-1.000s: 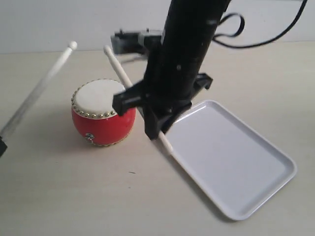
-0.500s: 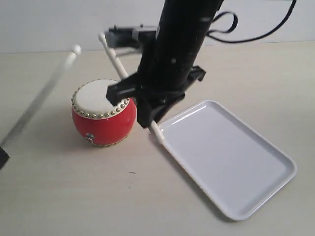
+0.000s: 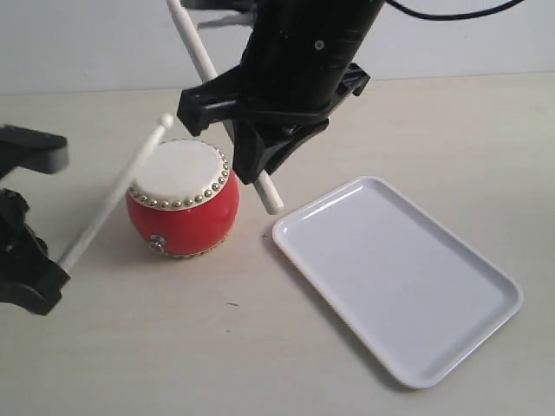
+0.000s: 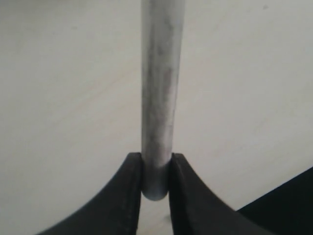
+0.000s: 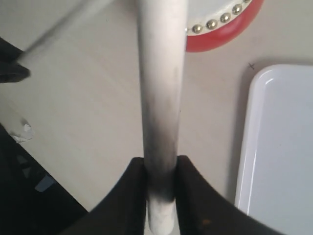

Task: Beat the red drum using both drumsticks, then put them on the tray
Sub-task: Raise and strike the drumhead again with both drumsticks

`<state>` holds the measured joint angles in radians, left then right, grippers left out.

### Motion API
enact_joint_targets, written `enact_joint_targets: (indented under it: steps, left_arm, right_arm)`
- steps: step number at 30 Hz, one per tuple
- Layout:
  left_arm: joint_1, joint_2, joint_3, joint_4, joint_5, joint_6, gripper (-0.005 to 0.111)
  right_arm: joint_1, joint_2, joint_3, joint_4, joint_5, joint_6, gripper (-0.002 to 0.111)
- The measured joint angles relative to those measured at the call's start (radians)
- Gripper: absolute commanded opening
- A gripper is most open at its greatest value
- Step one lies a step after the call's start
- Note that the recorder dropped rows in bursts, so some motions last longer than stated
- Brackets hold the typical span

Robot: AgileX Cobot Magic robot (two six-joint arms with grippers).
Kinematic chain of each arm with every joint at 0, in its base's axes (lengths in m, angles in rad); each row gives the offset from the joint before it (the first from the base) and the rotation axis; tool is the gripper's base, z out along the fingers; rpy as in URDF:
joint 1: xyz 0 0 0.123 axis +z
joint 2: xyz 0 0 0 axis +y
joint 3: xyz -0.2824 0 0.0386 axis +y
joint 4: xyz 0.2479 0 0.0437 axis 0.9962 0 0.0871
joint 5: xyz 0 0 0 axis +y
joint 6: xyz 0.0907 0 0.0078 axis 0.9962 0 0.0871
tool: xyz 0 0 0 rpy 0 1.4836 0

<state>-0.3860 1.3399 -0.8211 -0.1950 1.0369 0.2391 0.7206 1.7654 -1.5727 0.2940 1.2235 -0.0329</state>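
Left gripper (image 4: 156, 170) and right gripper (image 5: 160, 172) pinched drumsticks (image 3: 115, 198) beside the centre-left red drum (image 3: 184, 212); beating seemed underway, and neither stick was on the tray (image 3: 408, 277) yet.

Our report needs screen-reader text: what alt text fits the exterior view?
The left arm angles its drumstick toward a red drum, while the right arm holds the other drumstick tilted steeply upward. A white tray lies beside the drum.

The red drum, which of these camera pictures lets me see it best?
The exterior view: the red drum shows almost whole there, cream head, brass studs and red body. The right wrist view catches only an edge of it, past the drumstick. The left wrist view shows none of it.
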Motion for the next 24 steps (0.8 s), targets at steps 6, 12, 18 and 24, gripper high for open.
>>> enact_joint_targets:
  steps: [6, 12, 18, 24]
  left_arm:
    - [0.098, -0.328, 0.063, 0.022, 0.009, -0.049, 0.000]
    - [0.115, -0.444, 0.074, 0.022, 0.056, -0.056, 0.000]
    - [0.115, -0.304, 0.076, -0.022, 0.060, -0.004, 0.000]
    - [0.079, 0.017, 0.076, -0.126, 0.018, 0.103, 0.000]
  right_arm:
    - [0.012, 0.147, 0.126, 0.002, 0.002, 0.000, 0.000]
    - [0.034, 0.254, 0.143, 0.018, 0.002, -0.001, 0.000]
    - [0.034, 0.116, 0.035, 0.013, -0.005, -0.001, 0.000]
    - [0.034, -0.080, -0.073, 0.017, -0.005, -0.001, 0.000]
